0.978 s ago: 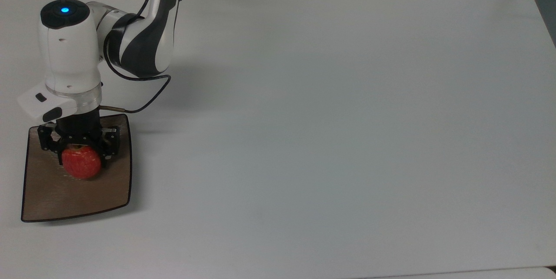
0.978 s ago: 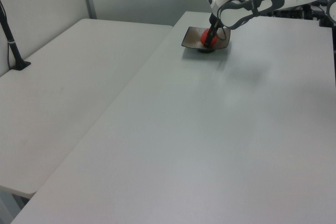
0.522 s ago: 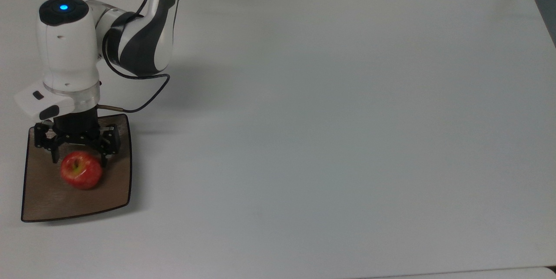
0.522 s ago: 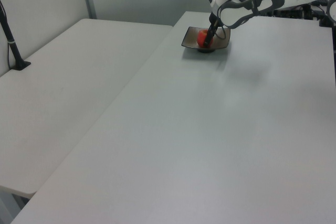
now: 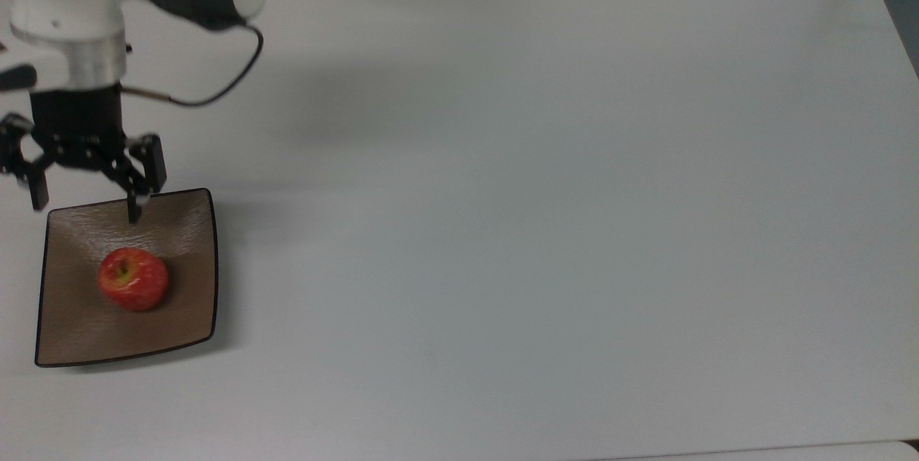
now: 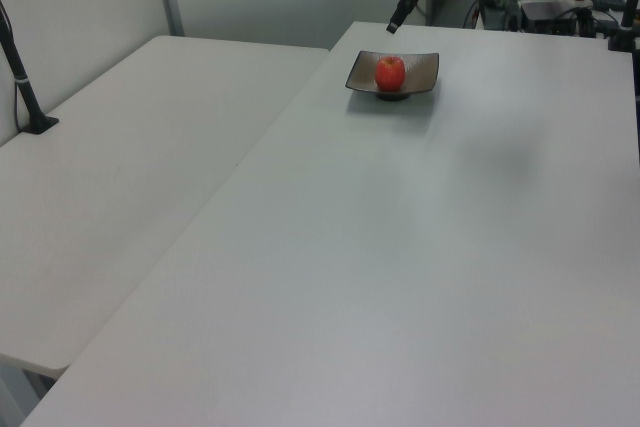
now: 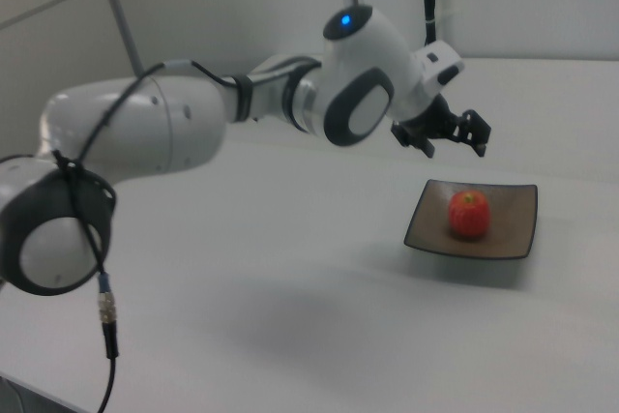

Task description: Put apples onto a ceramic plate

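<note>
apple (image 5: 133, 278) sits on the ceramic plate (image 5: 185, 306), roughly at its middle, stem end up with the yellow-green patch showing. we note the plate rests flat on the white table (image 5: 546, 181), close to the top view's left edge; in the left view it lies at the far end of the table, in the right view toward the right view's right. gripper (image 5: 85, 201) hangs above the plate's far edge, clear of the apple and touching nothing, fingers spread wide and empty. we see one fingertip (image 5: 133, 215) over the plate's far rim in the top view. black cable (image 5: 215, 87) loops from the wrist. second table (image 6: 120, 177) stands at the left view's left.
</note>
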Robot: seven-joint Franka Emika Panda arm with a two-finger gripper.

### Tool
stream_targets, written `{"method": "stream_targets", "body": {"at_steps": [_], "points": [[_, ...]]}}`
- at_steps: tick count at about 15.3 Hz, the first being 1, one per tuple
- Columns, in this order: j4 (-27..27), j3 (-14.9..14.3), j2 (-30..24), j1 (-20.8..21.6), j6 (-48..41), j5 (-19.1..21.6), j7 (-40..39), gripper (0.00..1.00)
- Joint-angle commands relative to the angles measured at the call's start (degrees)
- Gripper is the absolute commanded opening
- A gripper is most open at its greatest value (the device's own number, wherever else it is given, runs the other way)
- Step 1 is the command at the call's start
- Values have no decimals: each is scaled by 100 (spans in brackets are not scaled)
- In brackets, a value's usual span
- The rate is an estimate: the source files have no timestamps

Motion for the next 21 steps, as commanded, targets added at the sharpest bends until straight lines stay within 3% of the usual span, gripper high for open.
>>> {"method": "stream_targets", "body": {"at_steps": [1, 7, 11, 17, 19, 21], "points": [[-691, -21, -1399, 111, -1495, 101, 412, 100], [-726, -12, -2815, 286, -4010, 128, 1932, 100], [-1147, -12, -3527, 602, -5208, 119, 2512, 100], [-1544, -21, -3942, 1630, -5430, 5, 2760, 100], [-1570, 6, -3933, 1771, -5368, -74, 2690, 100], [-1684, 312, -3890, 1711, -5080, -83, 2646, 100]]}}
